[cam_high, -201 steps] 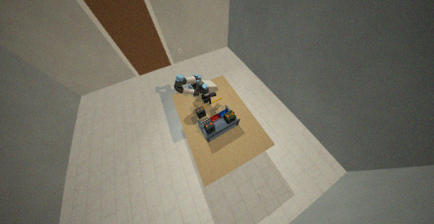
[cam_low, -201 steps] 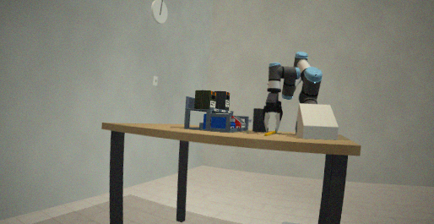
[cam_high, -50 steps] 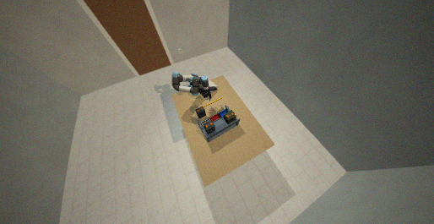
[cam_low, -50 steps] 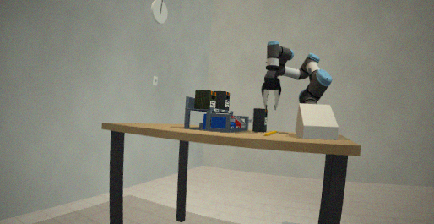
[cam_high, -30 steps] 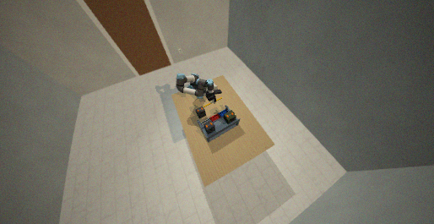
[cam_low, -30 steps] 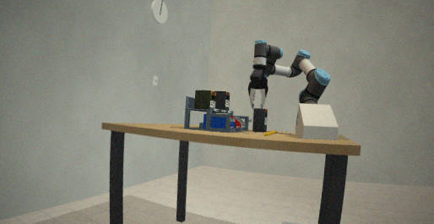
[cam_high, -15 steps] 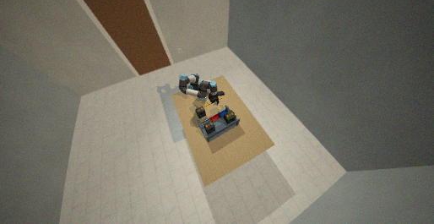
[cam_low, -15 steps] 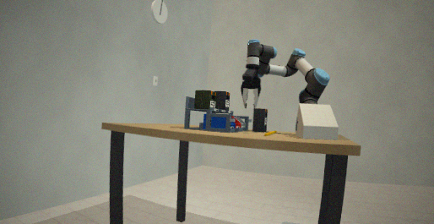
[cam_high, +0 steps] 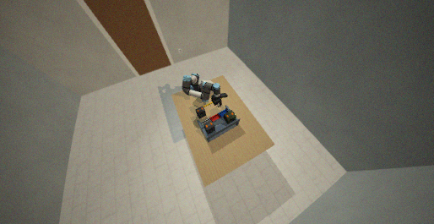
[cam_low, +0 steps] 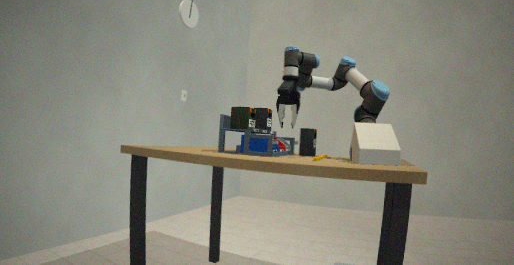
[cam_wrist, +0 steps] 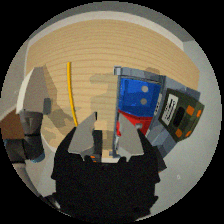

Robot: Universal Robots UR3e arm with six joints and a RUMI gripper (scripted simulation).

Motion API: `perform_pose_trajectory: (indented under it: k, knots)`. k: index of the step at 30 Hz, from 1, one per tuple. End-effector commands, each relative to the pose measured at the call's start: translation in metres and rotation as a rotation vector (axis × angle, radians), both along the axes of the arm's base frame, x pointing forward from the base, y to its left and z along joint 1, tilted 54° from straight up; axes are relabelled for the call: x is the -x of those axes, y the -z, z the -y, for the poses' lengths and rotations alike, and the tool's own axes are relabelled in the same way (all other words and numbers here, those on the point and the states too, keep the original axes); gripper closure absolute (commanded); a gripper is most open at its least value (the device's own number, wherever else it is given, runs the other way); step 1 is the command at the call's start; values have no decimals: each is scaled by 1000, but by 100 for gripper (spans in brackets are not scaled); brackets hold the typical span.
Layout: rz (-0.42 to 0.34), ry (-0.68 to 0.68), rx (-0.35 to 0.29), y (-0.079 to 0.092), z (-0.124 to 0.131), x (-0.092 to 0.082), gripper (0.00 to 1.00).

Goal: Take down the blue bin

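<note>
Blue open bin [cam_low: 258, 144] on lower level of grey shelf [cam_low: 222, 132], red bin [cam_low: 281, 146] just beside it on the arm side. Two dark boxes [cam_low: 250, 118] up on the shelf's top board; a third dark box [cam_low: 307, 142] standing on the wooden table [cam_low: 190, 154] near the shelf end. Thin yellow rod [cam_low: 320, 157] lying on the table between that box and the white block [cam_low: 376, 144]. Gripper [cam_low: 287, 115] pointing down, above and just off the shelf's arm-side end, touching nothing. Fingers partly apart, nothing pinched between them. Wrist view: blue bin [cam_wrist: 138, 98] ahead and right of the fingertips, contents too small to identify.
</note>
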State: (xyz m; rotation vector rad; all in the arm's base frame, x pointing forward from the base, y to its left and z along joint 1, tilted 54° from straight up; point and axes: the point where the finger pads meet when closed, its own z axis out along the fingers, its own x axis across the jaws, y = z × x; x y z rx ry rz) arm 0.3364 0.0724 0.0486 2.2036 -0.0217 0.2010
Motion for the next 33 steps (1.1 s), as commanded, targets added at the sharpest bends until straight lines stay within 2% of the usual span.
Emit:
perform_pose_trajectory:
  k: [1, 2, 31, 33]
  knots:
    - [0, 1, 0, 5, -10, -35, 74]
    - [0, 1, 1, 7, -13, -46, 74]
    - [2, -1, -1, 7, -12, -45, 74]
    - [1, 0, 0, 14, -3, -47, 74]
